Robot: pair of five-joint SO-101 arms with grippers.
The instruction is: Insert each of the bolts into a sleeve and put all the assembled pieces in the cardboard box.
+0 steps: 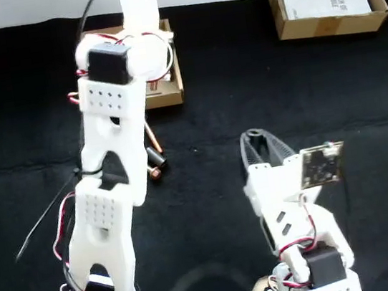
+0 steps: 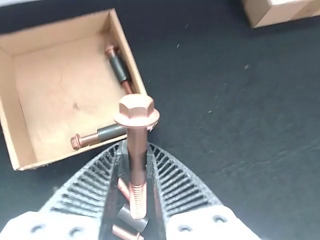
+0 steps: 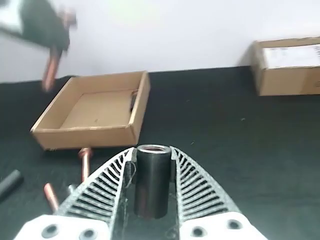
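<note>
left gripper [image 2: 135,148] clamped on a copper hex-head bolt [image 2: 136,116] near the open brown cardboard box [image 2: 60,90], right gripper [image 3: 152,150] squeezing a dark cylindrical metal sleeve [image 3: 152,182]

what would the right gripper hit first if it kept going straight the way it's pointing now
Probably nothing soon: the right gripper, shut on the sleeve, points over bare black table, just beside the cardboard box corner. Depth is unclear, so it might clip that corner.

Assembled pieces [image 2: 97,134] lie in the cardboard box [image 2: 55,85], bolts [image 3: 84,164] near it.
</note>
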